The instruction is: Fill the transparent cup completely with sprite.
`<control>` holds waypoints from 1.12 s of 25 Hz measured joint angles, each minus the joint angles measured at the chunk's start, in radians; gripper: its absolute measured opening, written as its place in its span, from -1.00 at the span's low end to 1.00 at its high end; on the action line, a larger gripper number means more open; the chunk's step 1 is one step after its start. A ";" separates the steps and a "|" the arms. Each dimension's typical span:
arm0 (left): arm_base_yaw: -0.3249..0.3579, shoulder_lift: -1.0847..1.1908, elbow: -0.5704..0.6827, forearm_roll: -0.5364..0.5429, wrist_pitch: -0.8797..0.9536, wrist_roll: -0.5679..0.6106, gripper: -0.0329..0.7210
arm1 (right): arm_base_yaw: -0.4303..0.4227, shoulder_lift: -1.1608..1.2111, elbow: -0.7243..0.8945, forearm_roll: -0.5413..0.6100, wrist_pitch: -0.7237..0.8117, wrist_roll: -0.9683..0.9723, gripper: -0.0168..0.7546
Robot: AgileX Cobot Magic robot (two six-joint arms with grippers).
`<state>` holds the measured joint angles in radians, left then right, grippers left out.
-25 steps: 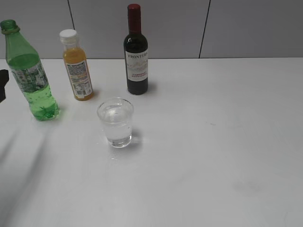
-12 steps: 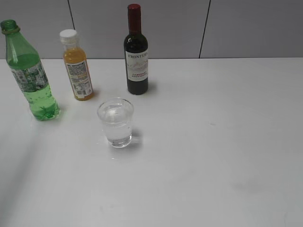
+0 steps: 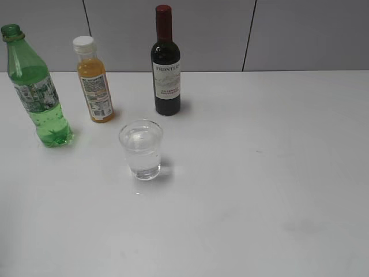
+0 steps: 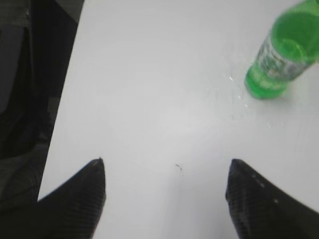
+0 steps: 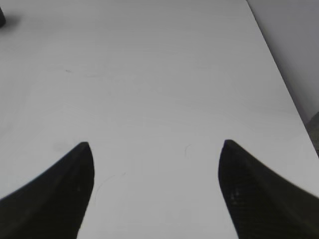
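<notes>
The transparent cup (image 3: 140,149) stands upright on the white table, left of centre, with clear liquid up to near its rim. The green sprite bottle (image 3: 36,86) stands uncapped at the far left, about two-thirds full; it also shows in the left wrist view (image 4: 279,59) at the upper right. My left gripper (image 4: 167,167) is open and empty over bare table, well away from the bottle. My right gripper (image 5: 155,145) is open and empty over bare table. Neither gripper shows in the exterior view.
An orange juice bottle (image 3: 94,81) with a white cap stands right of the sprite bottle. A dark wine bottle (image 3: 165,64) stands behind the cup. The table's left edge (image 4: 67,89) and right edge (image 5: 279,79) show in the wrist views.
A dark part of the left arm at the exterior view's left edge one second ago has left the view, and its shadow has faded. Bottles and cup have not moved.
</notes>
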<state>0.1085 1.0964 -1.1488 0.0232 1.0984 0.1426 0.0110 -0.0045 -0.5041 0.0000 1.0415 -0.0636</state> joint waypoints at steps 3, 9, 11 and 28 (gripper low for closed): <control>-0.024 -0.071 0.108 -0.009 -0.034 0.011 0.62 | 0.000 0.000 0.000 0.000 0.000 0.000 0.58; -0.067 -0.223 0.340 -0.023 -0.110 0.014 0.62 | 0.000 0.000 0.000 0.000 0.000 0.000 0.58; -0.067 -0.271 0.405 -0.023 -0.110 0.014 0.62 | 0.000 0.000 0.000 0.000 0.000 -0.001 0.58; -0.068 -0.659 0.649 -0.048 -0.047 -0.029 0.62 | 0.000 0.000 0.000 0.000 0.000 0.000 0.58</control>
<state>0.0407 0.4370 -0.5001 -0.0251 1.0514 0.1138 0.0110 -0.0045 -0.5041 0.0000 1.0415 -0.0636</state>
